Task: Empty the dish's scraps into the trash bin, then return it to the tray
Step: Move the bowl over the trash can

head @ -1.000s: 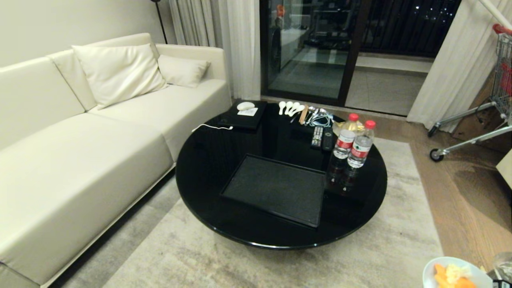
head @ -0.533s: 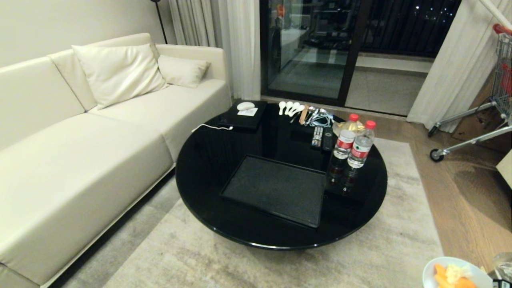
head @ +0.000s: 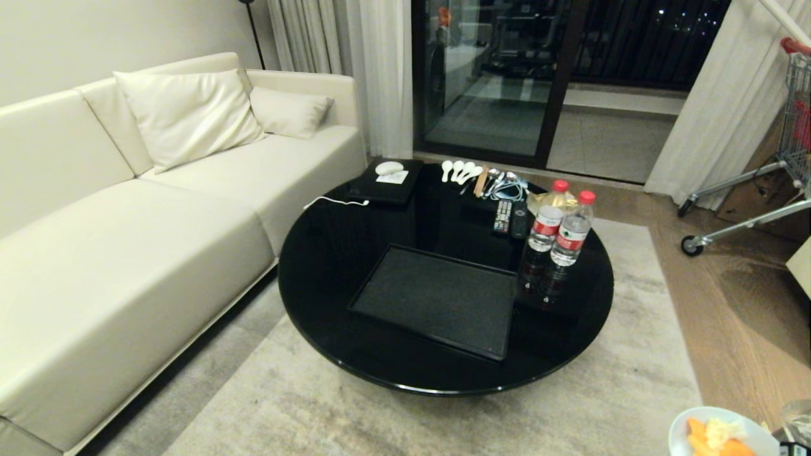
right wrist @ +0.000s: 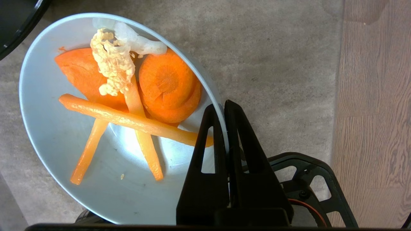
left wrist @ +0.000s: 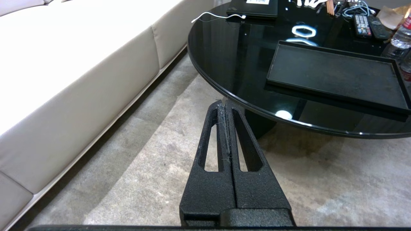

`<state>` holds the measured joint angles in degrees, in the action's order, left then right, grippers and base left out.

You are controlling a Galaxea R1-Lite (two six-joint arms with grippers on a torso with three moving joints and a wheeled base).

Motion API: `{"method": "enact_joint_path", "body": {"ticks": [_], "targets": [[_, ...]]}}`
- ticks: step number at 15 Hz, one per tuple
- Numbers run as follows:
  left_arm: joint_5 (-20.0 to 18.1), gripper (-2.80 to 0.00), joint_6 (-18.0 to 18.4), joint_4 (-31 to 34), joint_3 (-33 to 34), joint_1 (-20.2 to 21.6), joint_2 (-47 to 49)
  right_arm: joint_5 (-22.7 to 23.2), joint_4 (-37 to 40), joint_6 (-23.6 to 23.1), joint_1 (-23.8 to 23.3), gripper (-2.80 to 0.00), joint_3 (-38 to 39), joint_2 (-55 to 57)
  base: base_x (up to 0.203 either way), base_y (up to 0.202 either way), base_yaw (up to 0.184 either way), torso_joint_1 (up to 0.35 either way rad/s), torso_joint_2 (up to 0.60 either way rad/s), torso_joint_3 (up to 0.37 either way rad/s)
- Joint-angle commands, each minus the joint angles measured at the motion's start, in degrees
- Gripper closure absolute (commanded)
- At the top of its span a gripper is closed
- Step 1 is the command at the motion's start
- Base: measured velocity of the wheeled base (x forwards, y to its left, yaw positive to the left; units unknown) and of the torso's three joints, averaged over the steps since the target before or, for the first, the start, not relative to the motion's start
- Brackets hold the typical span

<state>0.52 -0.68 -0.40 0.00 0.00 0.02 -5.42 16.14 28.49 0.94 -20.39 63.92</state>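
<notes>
Nothing has moved since the earlier frames. Only part of the dish (head: pixel 719 434) shows at the head view's bottom right corner, cut off by the edge; the bin is out of sight. Right gripper (right wrist: pixel 225 110) pinches the dish's rim, scraps (right wrist: pixel 128 96) inside, over the rug (head: pixel 570 405). Left gripper (left wrist: pixel 224 107), pressed together, hangs beside the table (left wrist: pixel 231 64), where the tray (head: pixel 437 297) lies.

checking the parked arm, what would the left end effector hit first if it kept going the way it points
Probably the near edge of the round black table: the shut left end effector aims at it from above the rug. Depth is unclear, so it might pass beneath the rim.
</notes>
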Motion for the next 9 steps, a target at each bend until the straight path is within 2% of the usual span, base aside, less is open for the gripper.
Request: {"method": "enact_joint_path", "body": {"ticks": [1,9], "targets": [[0.0,0.0,0.0,0.0,0.0,0.0,0.0,0.0,0.0,0.1,0.0,0.0,-0.1,0.2,0.0,0.0,0.0,0.0,0.0,0.0],[0.0,0.0,0.0,0.0,0.0,0.0,0.0,-0.1,0.0,0.1,0.0,0.0,-0.4,0.3,0.0,0.0,0.0,0.0,0.0,0.0]]}}
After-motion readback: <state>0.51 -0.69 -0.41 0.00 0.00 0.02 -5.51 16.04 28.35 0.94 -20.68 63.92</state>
